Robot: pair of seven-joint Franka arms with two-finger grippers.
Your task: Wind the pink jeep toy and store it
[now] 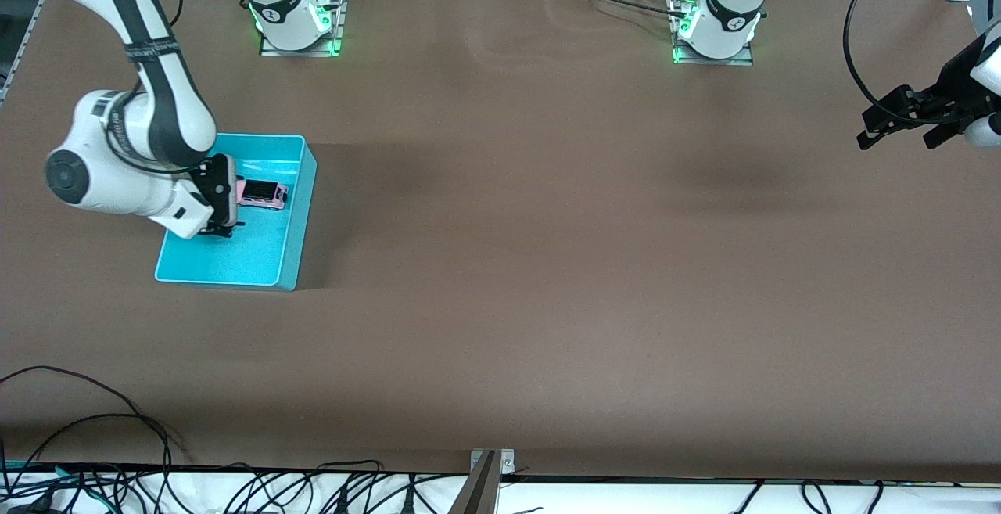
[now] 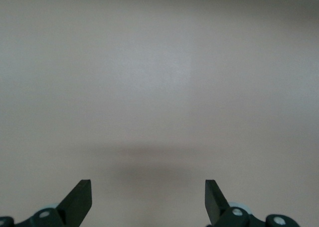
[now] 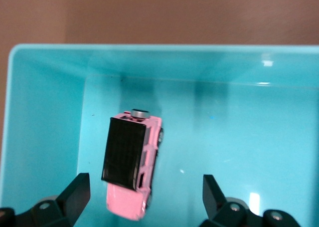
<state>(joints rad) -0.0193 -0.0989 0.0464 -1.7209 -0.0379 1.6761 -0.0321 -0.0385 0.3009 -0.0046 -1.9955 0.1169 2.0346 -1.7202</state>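
Note:
The pink jeep toy point(image 1: 263, 194), light pink with a black roof, lies on the floor of the cyan bin point(image 1: 293, 221) at the right arm's end of the table. In the right wrist view the jeep point(image 3: 130, 162) rests free between the spread fingers, touching neither. My right gripper point(image 1: 221, 224) is open and hangs over the bin, above the jeep. My left gripper point(image 1: 899, 124) is open and empty, up over bare table at the left arm's end, waiting; its wrist view shows only the brown table between its fingertips point(image 2: 79, 197).
The bin's walls point(image 3: 149, 57) close round the jeep. The brown table point(image 1: 547, 264) stretches between the arms. Cables and a metal bracket point(image 1: 485, 483) lie along the table edge nearest the front camera.

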